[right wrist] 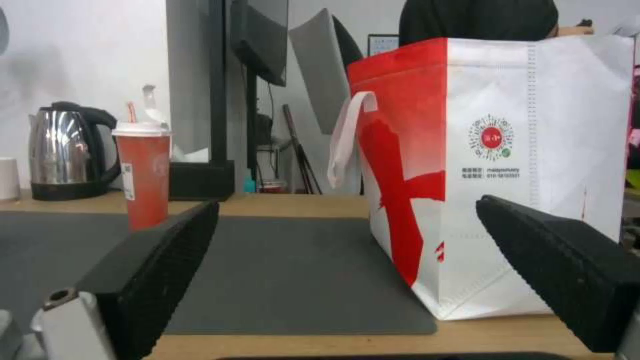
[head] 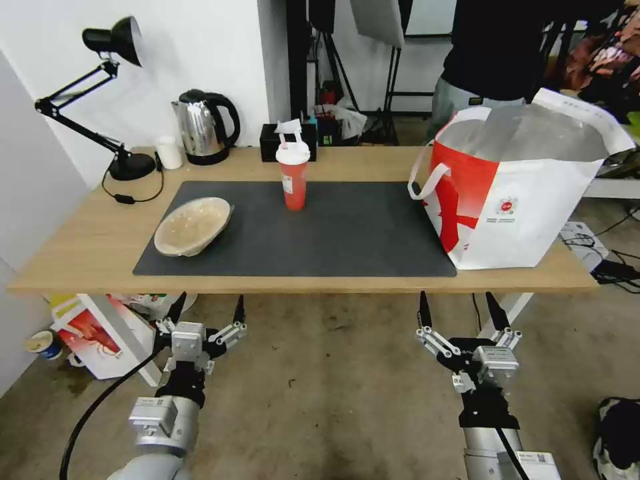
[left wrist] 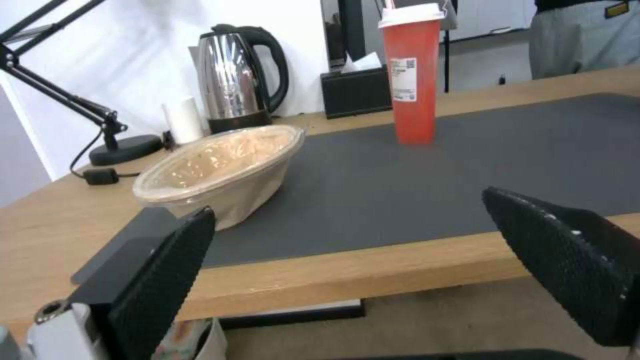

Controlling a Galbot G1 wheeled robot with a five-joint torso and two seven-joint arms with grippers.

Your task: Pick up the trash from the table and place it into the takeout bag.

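Both hands are held in front of the desk's (head: 93, 240) near edge, left hand (head: 208, 312) and right hand (head: 459, 308) spread wide, holding nothing. Tan bowl (head: 192, 225) sits at the mat's (head: 347, 227) left end, red cup (head: 293, 175) with a small white label mid-mat toward the far edge, bag (head: 527, 200) with round red logo at the right end

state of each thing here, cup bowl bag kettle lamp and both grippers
cup: upright on the mat, lid on, straw in
bowl: tilted, at the mat's left edge
bag: standing, mouth open
kettle: upright, lid shut
lamp: upright, arm folded
left gripper: open, in front of the table edge
right gripper: open, in front of the table edge
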